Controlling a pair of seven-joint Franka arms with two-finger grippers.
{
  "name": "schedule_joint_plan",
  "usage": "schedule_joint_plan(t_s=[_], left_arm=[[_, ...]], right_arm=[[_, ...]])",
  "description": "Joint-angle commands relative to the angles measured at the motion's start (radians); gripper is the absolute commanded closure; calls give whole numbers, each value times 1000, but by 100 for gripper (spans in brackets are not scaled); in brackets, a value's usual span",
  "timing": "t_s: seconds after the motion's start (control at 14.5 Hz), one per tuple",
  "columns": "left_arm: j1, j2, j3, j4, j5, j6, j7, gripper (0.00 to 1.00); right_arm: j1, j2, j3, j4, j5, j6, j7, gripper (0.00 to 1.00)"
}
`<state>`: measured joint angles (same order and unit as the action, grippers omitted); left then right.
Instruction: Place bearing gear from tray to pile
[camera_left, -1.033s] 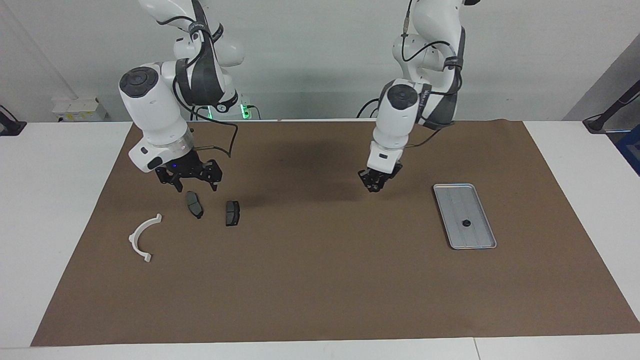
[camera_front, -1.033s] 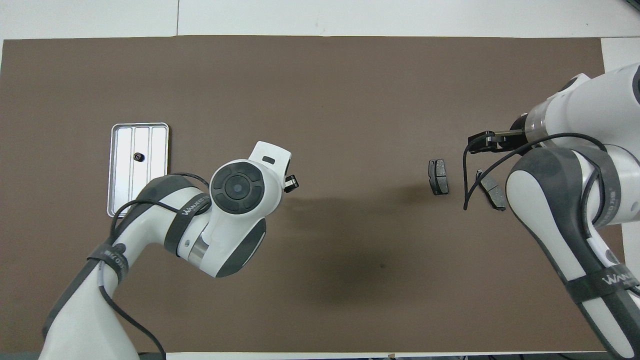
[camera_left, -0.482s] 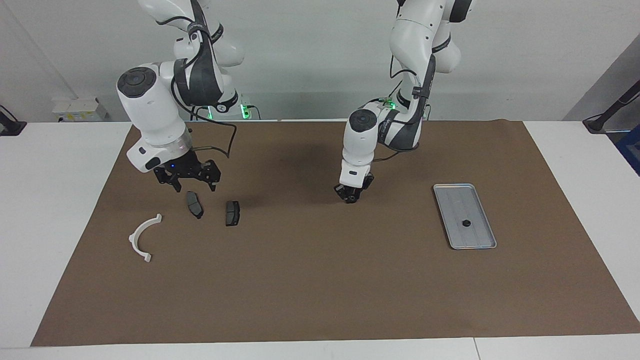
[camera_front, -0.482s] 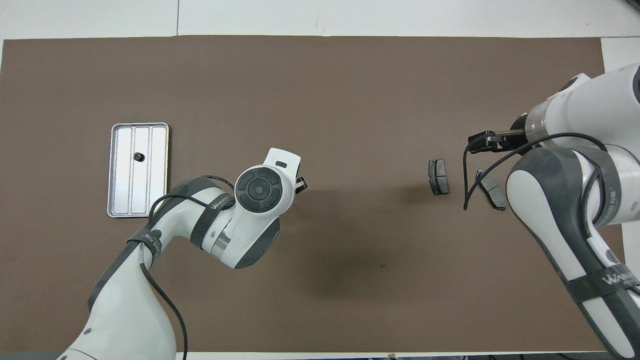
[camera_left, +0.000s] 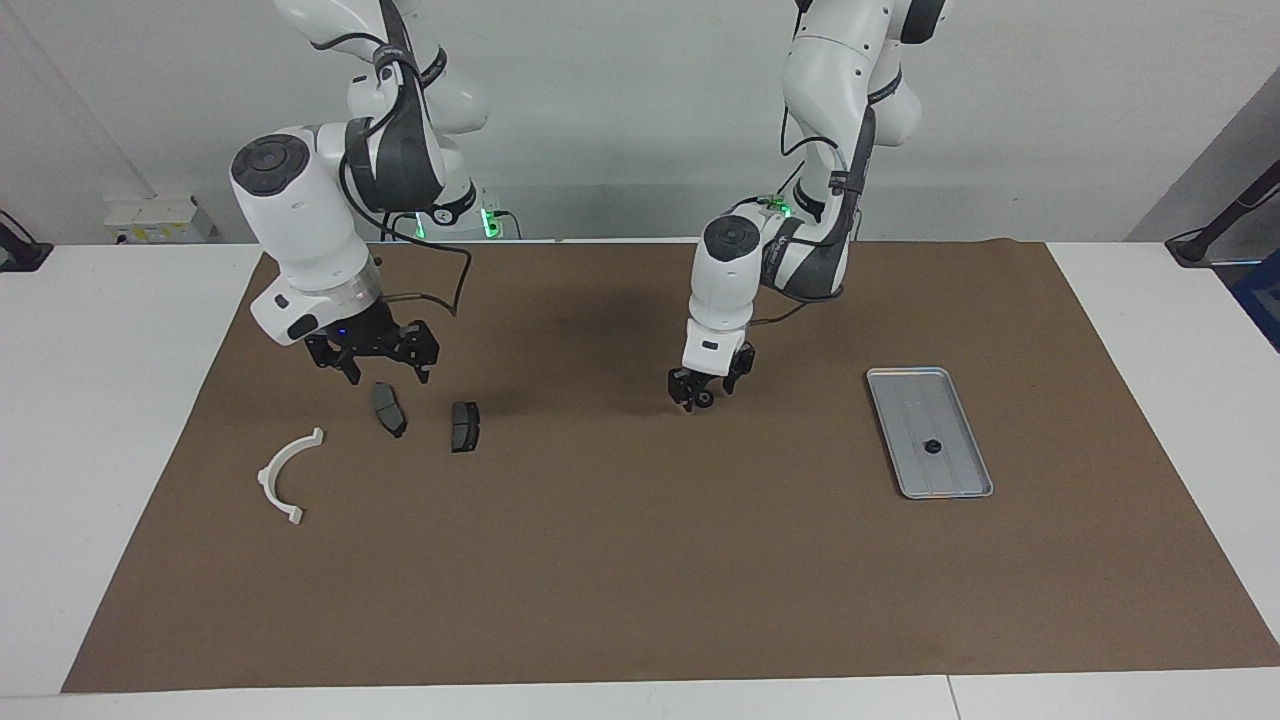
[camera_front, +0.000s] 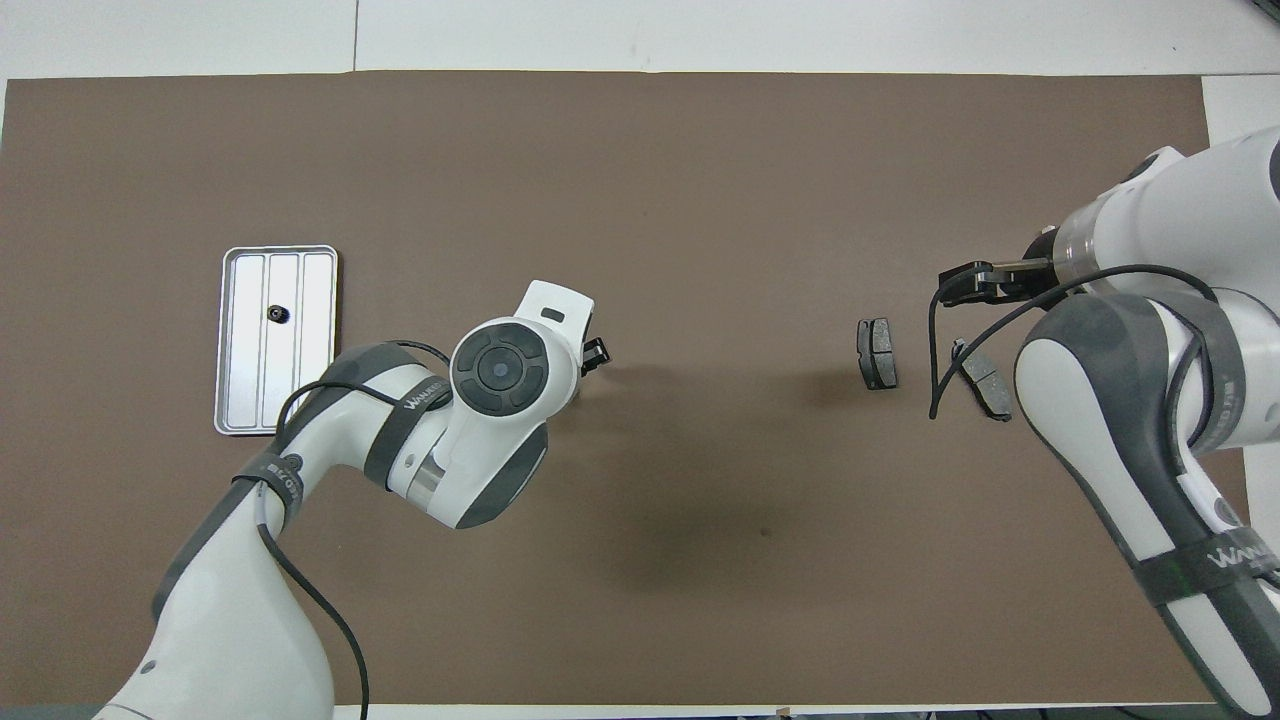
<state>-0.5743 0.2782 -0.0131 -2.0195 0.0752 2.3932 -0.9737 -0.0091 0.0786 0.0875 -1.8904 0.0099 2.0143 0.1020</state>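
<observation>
The silver tray (camera_left: 915, 400) lies toward the left arm's end of the mat and also shows in the overhead view (camera_front: 312, 330). One small dark bearing gear (camera_left: 931, 446) sits in it (camera_front: 277, 314). The pile lies toward the right arm's end: a white bracket (camera_left: 287, 472) and two dark brake pads (camera_left: 389, 410) (camera_left: 465, 426). The arm hides the bracket in the overhead view. My left gripper (camera_left: 697, 395) is low over the middle of the mat. A small dark round thing (camera_left: 706, 400) shows at its tips; I cannot tell if it is held. My right gripper (camera_left: 383, 372) hangs open well above one brake pad.
A brown mat (camera_left: 640, 560) covers most of the white table. A black stand (camera_left: 1215, 225) is at the table's edge near the left arm's end.
My left gripper has come lower. The right gripper has not moved. The tray, gear and pile have not moved.
</observation>
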Motion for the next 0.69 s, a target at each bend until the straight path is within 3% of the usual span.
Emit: schedule_joint_plan(t_s=[0.0,0.28,0.62], left_arm=[[134,-95,1,28,15,-119,249,0],[336,-110,-1,94,-9,-224,602,0],[542,-97,2,102,-114,-189,966,0]], right_arm=[[32,-7,9,-4,24,1,92,0],[188,-2,9,7,22,9,393,0],[377,82,9,86,22,17,723,0]])
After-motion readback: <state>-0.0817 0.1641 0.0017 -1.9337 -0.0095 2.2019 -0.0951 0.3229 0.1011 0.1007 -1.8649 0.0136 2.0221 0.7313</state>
